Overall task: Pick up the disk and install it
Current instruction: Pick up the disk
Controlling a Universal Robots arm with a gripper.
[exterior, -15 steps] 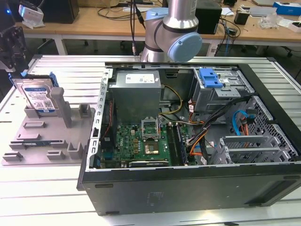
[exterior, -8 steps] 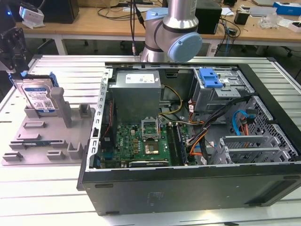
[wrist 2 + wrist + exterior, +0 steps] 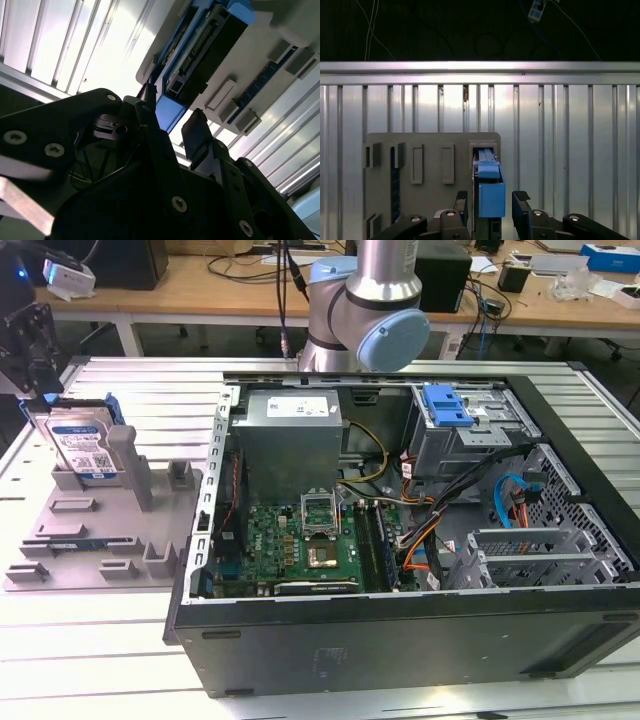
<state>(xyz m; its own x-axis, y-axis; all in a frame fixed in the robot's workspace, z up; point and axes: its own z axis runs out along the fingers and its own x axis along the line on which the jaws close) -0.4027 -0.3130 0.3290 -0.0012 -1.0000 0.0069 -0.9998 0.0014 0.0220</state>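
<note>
**Open gripper poised over the upright disk**

At the exterior view's left, we see the gripper (image 3: 40,380) hanging just above the disk (image 3: 85,445). The disk stands on edge in a slot of the grey fixture plate (image 3: 100,540), label facing the camera. We judge it is stored upright so that its narrow top edge is offered to a grasp from above.

In both wrist views the jaws are parted and hold nothing. In the first wrist view the gripper (image 3: 491,200) has its 2 fingers (image 3: 521,200) on either side of the blue rail frame of the disk (image 3: 487,170), with a slim gap each side. The second wrist view shows the gripper (image 3: 170,112) in the same straddle over the disk (image 3: 210,50). We read this as lining up for the pick, with no clamp yet made.

Around the slot, the plate's upright posts (image 3: 125,455) stand close beside the disk, so there is little room there. The plate lies on the slatted table (image 3: 100,640).

Further right sits the open computer case (image 3: 400,640), with the power supply (image 3: 290,430) and the motherboard (image 3: 300,540) inside. The arm (image 3: 370,300) rises behind it. Toward the exterior view's right are the drive cage (image 3: 470,430), topped by a blue latch (image 3: 447,405), and loose cables (image 3: 470,500). In our judgement those cables crowd the space below the cage.
</note>
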